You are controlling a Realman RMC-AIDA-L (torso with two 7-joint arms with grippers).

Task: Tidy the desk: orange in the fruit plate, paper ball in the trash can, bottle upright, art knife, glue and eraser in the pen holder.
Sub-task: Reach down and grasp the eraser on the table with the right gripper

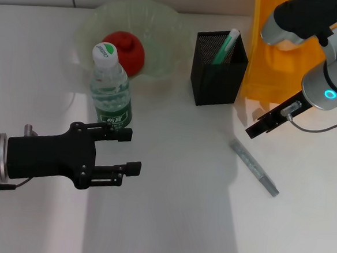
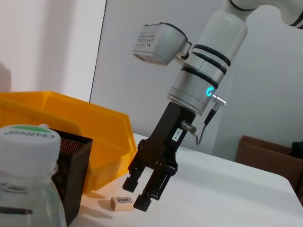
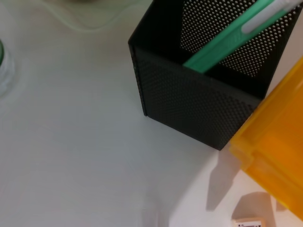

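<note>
The orange (image 1: 127,51) lies in the pale green fruit plate (image 1: 164,22). The bottle (image 1: 110,90) stands upright in front of the plate. My left gripper (image 1: 129,151) is open and empty, its fingertips just short of the bottle's base. The black mesh pen holder (image 1: 218,78) holds a green pen-shaped tool (image 1: 225,46). My right gripper (image 2: 137,194) is open and empty, low over the table in front of the trash can (image 1: 277,64). The eraser (image 2: 122,202) lies on the table right beside its fingertips and also shows in the right wrist view (image 3: 253,221). The paper ball is out of view.
A thin grey pen-shaped stick (image 1: 255,167) lies flat on the white table, in front of the right gripper. The trash can (image 2: 71,123) stands close beside the pen holder (image 2: 73,165). A wall runs along the table's far edge.
</note>
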